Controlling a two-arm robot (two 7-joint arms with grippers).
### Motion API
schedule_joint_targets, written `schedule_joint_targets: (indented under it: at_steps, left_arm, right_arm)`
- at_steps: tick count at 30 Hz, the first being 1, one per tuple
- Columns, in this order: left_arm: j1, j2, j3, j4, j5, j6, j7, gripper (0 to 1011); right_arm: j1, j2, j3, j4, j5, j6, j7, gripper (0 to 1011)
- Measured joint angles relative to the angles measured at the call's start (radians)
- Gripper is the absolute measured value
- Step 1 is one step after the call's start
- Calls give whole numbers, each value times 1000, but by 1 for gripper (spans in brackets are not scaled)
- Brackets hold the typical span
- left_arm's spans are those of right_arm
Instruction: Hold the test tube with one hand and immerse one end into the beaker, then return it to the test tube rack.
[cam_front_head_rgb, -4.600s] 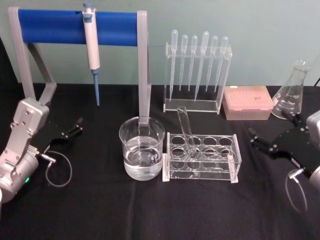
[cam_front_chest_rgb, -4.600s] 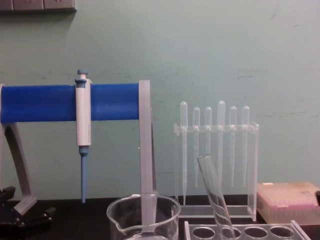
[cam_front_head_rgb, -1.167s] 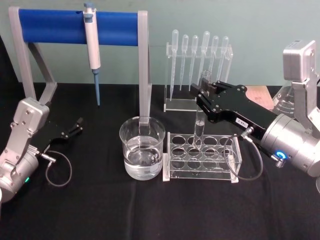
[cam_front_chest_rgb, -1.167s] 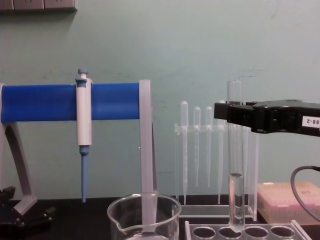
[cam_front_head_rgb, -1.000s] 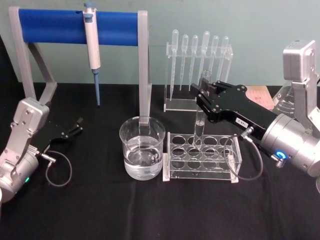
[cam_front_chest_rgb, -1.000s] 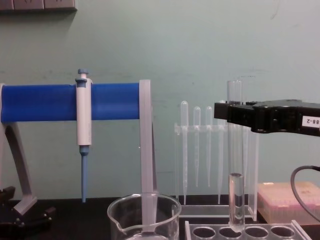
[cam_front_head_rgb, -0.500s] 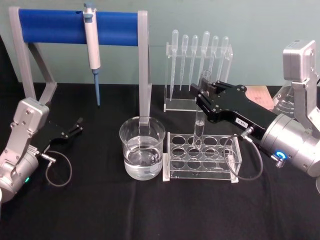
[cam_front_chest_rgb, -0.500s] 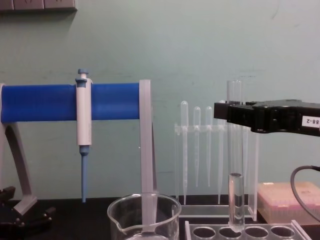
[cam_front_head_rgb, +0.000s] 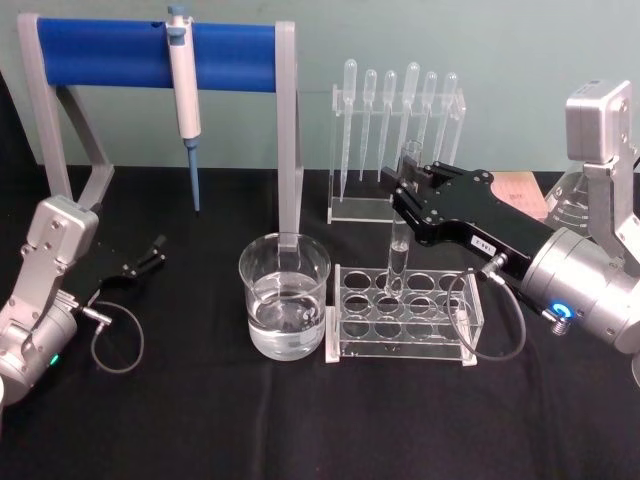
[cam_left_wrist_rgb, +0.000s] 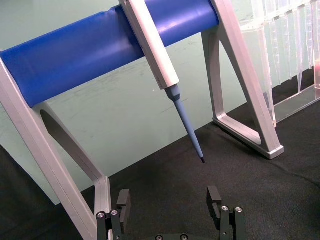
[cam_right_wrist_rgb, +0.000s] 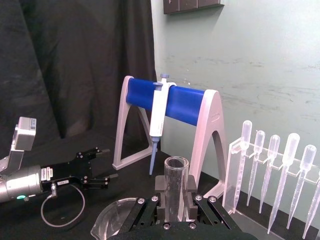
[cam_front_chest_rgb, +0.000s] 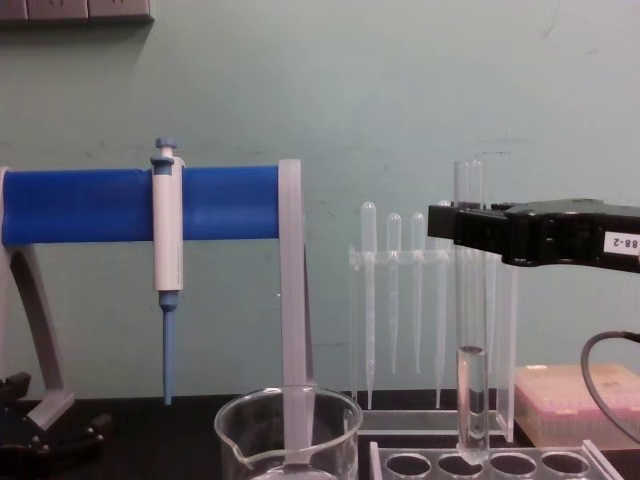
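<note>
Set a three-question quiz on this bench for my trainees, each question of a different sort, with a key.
1. True or false: the right claw grips the upright test tube on its upper part.
2. Where does the beaker stand relative to the rack? A. to the robot's left of it. B. to the robot's right of it. C. behind it.
3. Fill in: the left claw, parked left of the beaker, has its fingers ____.

Key: 1 true; 2 A; 3 open.
</note>
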Motion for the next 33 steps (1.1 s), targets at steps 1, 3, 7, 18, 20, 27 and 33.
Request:
schedule_joint_targets:
  at_steps: [1, 3, 7, 18, 20, 27, 33]
  left_arm:
    - [0, 0, 0, 0, 0, 0, 0, 1000]
    - [0, 0, 0, 0, 0, 0, 0, 1000]
    - [0, 0, 0, 0, 0, 0, 0, 1000]
    - [0, 0, 0, 0, 0, 0, 0, 1000]
    - [0, 0, 0, 0, 0, 0, 0, 1000]
    - [0, 0, 0, 0, 0, 0, 0, 1000]
    - [0, 0, 0, 0, 0, 0, 0, 1000]
  right_arm:
    - [0, 0, 0, 0, 0, 0, 0, 227]
    - [0, 0, 0, 0, 0, 0, 0, 227]
    - [0, 0, 0, 0, 0, 0, 0, 227]
    - [0, 0, 0, 0, 0, 0, 0, 227]
    - [0, 0, 0, 0, 0, 0, 0, 227]
    - [0, 0, 0, 0, 0, 0, 0, 227]
    - [0, 0, 0, 0, 0, 0, 0, 227]
